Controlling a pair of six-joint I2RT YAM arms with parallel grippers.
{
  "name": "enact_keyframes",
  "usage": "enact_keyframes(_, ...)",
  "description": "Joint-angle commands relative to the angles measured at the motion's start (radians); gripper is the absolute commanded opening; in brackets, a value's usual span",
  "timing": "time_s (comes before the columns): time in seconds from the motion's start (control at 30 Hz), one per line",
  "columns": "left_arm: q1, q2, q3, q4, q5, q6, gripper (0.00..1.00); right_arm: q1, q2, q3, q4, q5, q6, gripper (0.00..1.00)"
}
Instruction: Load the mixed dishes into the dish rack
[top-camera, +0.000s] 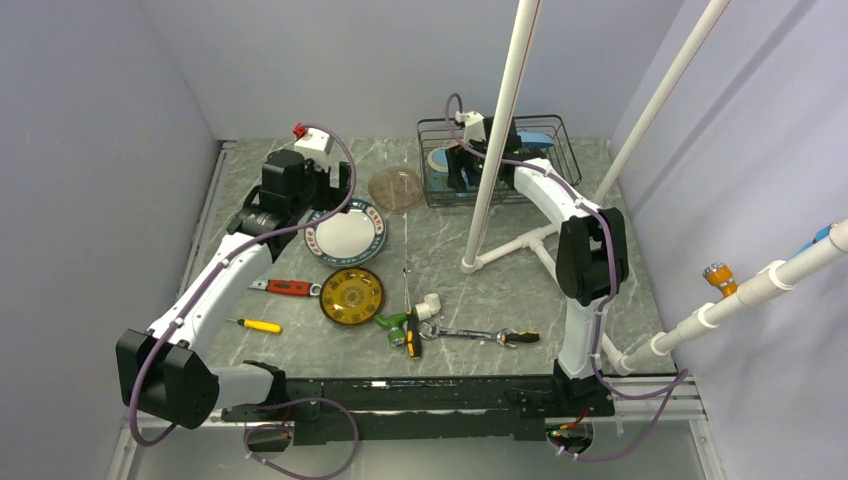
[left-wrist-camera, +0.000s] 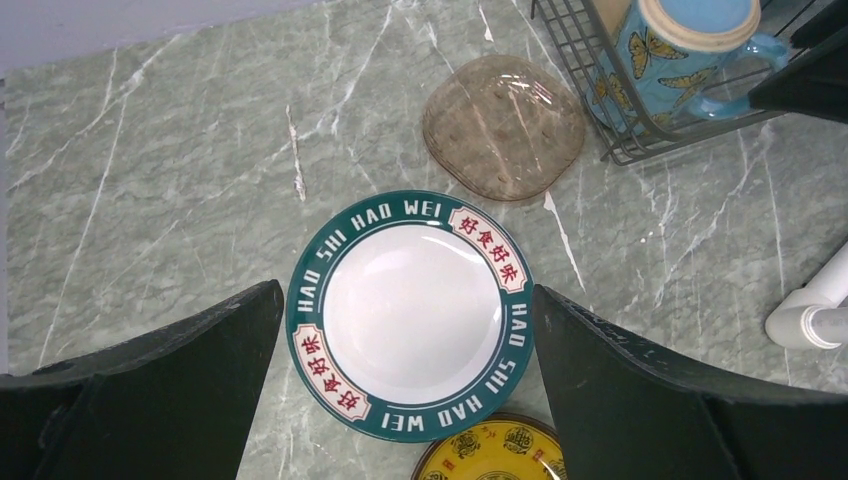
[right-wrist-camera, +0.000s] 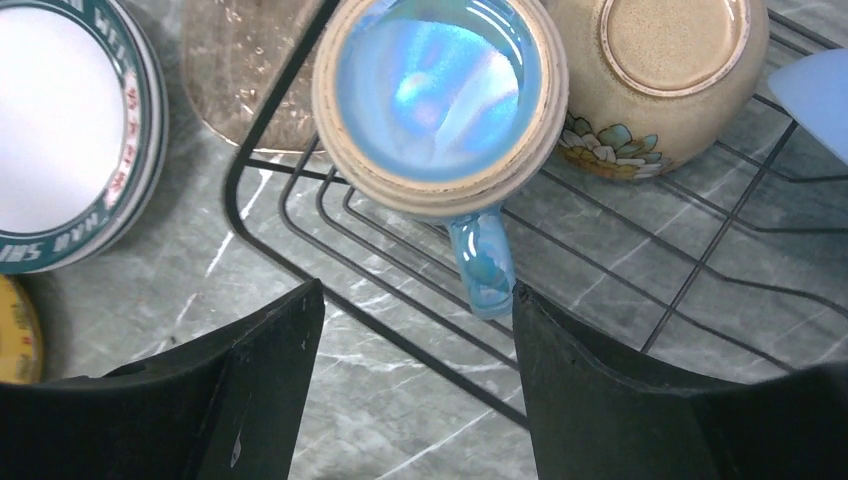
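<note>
The black wire dish rack (top-camera: 560, 135) stands at the back right. In it a teal mug (right-wrist-camera: 440, 90) sits upside down beside an upturned whitish bowl (right-wrist-camera: 660, 80) and a light-blue plate (right-wrist-camera: 815, 95). My right gripper (right-wrist-camera: 415, 290) hangs open over the rack's near corner, and the mug's handle (right-wrist-camera: 483, 262) ends just beside its right finger. My left gripper (left-wrist-camera: 407, 290) is open above the white plate with the dark green rim (left-wrist-camera: 410, 315), which lies flat on the table. The yellow-centred plate (left-wrist-camera: 490, 455) lies just in front of it.
A translucent brownish dish (top-camera: 397, 187) lies left of the rack. White pipe posts (top-camera: 495, 140) rise in front of the rack, with a pipe foot (top-camera: 530, 240) on the table. Screwdrivers (top-camera: 287, 287), a wrench (top-camera: 470, 335) and pipe fittings (top-camera: 428, 306) lie near the front.
</note>
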Motion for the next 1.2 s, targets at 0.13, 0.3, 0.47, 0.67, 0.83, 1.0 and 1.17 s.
enact_keyframes(0.13,-0.016,0.05,0.062,-0.095,-0.008,-0.124,0.99,-0.034,-0.162,-0.1,0.005,0.01,0.301,0.74)
enact_keyframes(0.3,0.001,0.021,0.007,-0.211,0.044,-0.296,0.99,-0.062,-0.278,-0.22,0.016,0.087,0.438,0.76)
enact_keyframes(0.47,0.03,-0.125,-0.187,-0.227,0.095,-0.464,1.0,-0.068,-0.372,-0.328,0.017,0.155,0.465,0.76)
enact_keyframes(0.67,0.043,-0.278,-0.432,-0.216,0.178,-0.639,0.99,-0.084,-0.497,-0.481,0.07,0.156,0.505,0.75)
enact_keyframes(0.83,0.045,-0.38,-0.594,-0.138,0.216,-0.816,0.91,-0.086,-0.634,-0.604,0.127,0.16,0.51,0.75)
enact_keyframes(1.0,0.045,-0.431,-0.685,-0.148,0.142,-0.947,0.73,-0.087,-0.715,-0.639,0.128,0.178,0.499,0.75)
enact_keyframes(1.17,0.045,-0.449,-0.737,-0.165,0.089,-1.037,0.66,-0.087,-0.764,-0.661,0.132,0.179,0.493,0.75)
